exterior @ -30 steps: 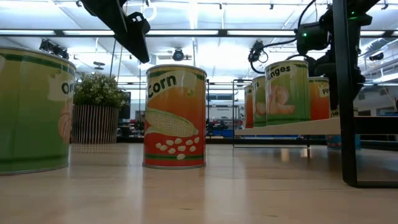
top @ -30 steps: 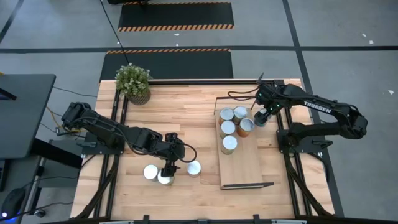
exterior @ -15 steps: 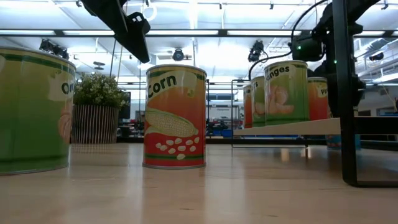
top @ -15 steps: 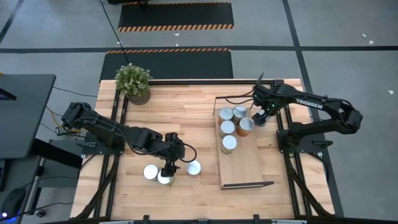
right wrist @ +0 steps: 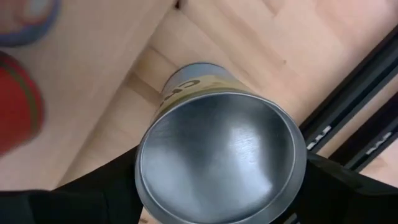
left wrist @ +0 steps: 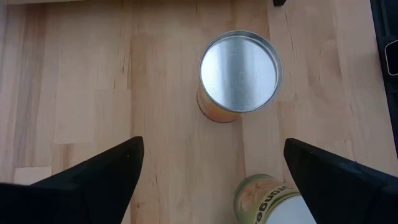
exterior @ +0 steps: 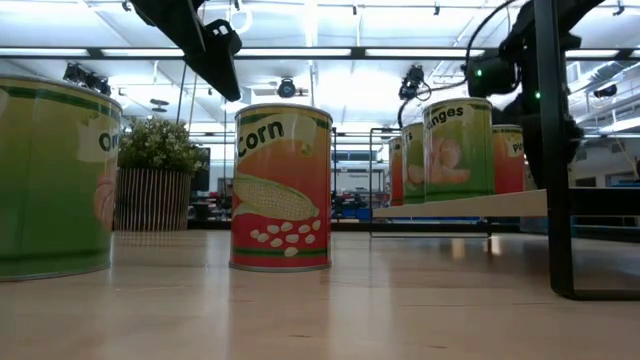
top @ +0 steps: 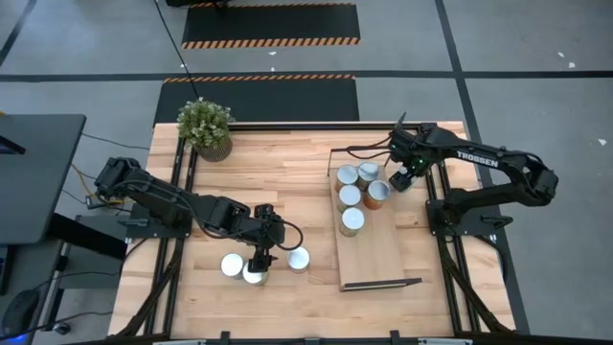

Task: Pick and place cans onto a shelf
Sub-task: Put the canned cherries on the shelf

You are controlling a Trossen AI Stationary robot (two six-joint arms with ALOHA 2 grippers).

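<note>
My right gripper [top: 402, 182] is shut on a can with a silver top and a yellow-brown label [right wrist: 219, 155] at the right edge of the light-wood shelf [top: 378, 254]. In the high view the gripper hides this can. Several cans [top: 351, 195] stand upright on the shelf's far half. They also show in the low view [exterior: 458, 150]. My left gripper [left wrist: 211, 186] is open and hovers above three cans [top: 298, 258] standing on the table. An orange can [left wrist: 239, 71] and a green one [left wrist: 267, 199] lie below it. My right gripper holds the can by its upper wall just under the rim [right wrist: 146, 186], one finger [right wrist: 93, 193] on each side. The fingers come from above, pointing down. The can is upright. Whether its base rests on anything, I cannot tell.
A potted green plant [top: 205, 126] stands at the table's far left corner. A red can [right wrist: 18, 106] stands on the shelf close beside the held can. Black frame bars [right wrist: 354, 93] run on its other side. The shelf's near half [top: 378, 264] is bare board.
My right arm has swung a little toward the table's left, with the gripper closing partway at the shelf's right edge. The shelf and the cans on it have slid slightly toward the table's left.
</note>
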